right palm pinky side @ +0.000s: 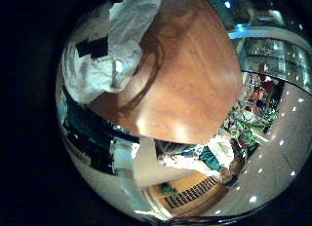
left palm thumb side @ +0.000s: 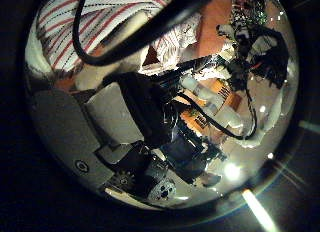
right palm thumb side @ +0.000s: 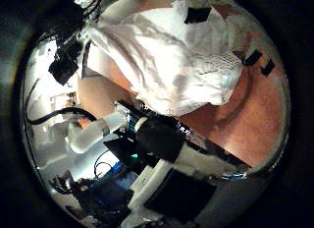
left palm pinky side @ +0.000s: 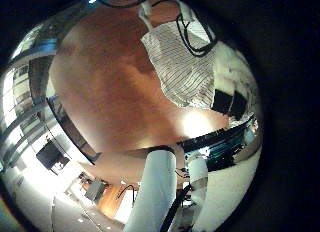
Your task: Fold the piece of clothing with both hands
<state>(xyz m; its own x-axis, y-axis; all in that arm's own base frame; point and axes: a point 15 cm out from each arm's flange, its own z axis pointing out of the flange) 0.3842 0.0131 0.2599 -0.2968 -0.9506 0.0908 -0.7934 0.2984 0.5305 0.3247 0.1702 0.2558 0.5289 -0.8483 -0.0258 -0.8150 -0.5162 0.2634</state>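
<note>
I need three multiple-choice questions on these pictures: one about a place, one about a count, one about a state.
1. Where does the garment lie?
A. on the table
B. on the floor
C. on a chair

2. How many garments are seen?
A. one
B. two
C. three

3. In what state is the garment?
A. neatly folded into a small square
B. crumpled and not yet folded
C. hung on a hanger

Answers:
1 A: the garment rests on the table.
2 A: each view shows only this one piece.
3 B: the right thumb side view shows it wrinkled and loose on the tabletop.
</note>
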